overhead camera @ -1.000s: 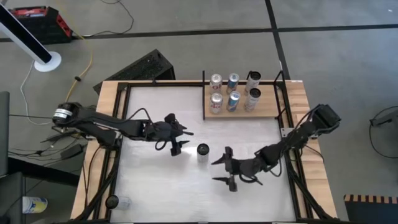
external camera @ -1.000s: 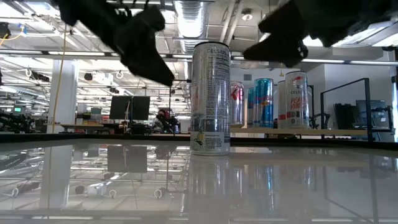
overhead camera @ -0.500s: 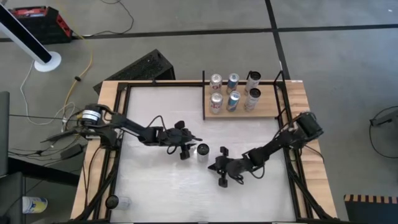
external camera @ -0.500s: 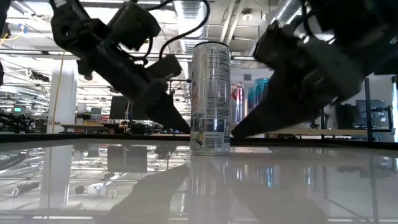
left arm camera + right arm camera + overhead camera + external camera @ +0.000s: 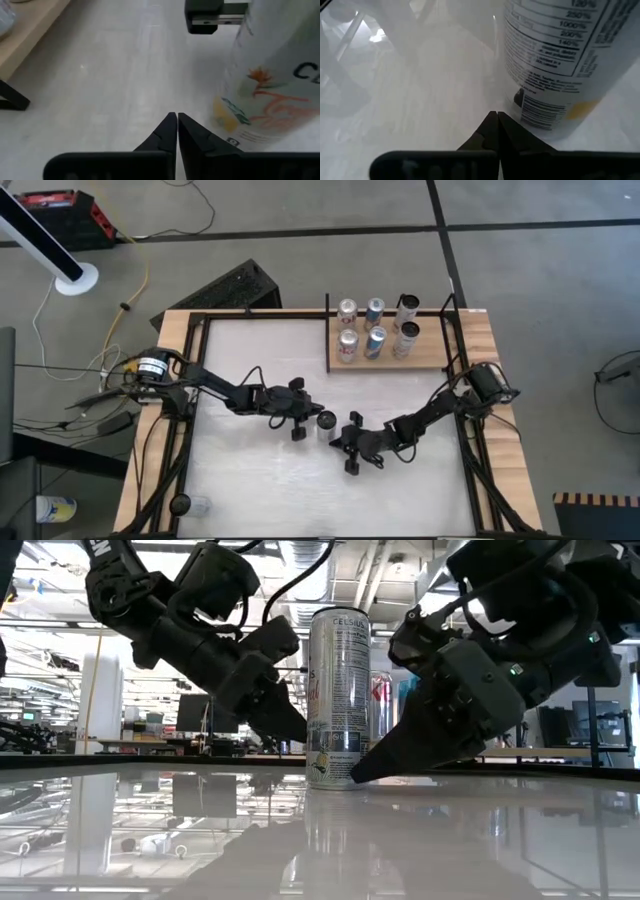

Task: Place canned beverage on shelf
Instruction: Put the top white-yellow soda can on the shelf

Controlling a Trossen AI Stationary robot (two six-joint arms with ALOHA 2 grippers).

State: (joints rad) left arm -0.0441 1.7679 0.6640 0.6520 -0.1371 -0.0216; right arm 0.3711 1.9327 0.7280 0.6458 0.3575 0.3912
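A tall silver can [image 5: 338,700] stands upright on its base in the middle of the white tabletop [image 5: 250,480]; from above it shows as the can [image 5: 325,423]. My left gripper [image 5: 308,417] is shut, low beside the can's left side, its tip [image 5: 297,732] slanting down. My right gripper [image 5: 340,437] is shut, and its tip [image 5: 358,777] is down at the can's base on the near right. The shelf [image 5: 385,363], a wooden board with black rails, lies at the far side and carries several cans. My left gripper [image 5: 177,120] has its shut fingers close beside the can's lower wall [image 5: 235,135]; I cannot tell whether they touch it. My right gripper [image 5: 496,117] has its shut fingers right by the can's bottom rim [image 5: 535,122]; whether they touch it cannot be told.
Several cans [image 5: 375,330] stand in two rows on the shelf, seen behind the silver can in the low view as cans [image 5: 440,705]. A black case [image 5: 235,285] lies beyond the table's far left corner. The white tabletop stretches bare toward the near edge, save for another can near the near left corner.
Both grippers have come down to the tabletop and in toward the can, the left going toward the table's right, the right toward its left. Both have shut from open. The can stands where it was.
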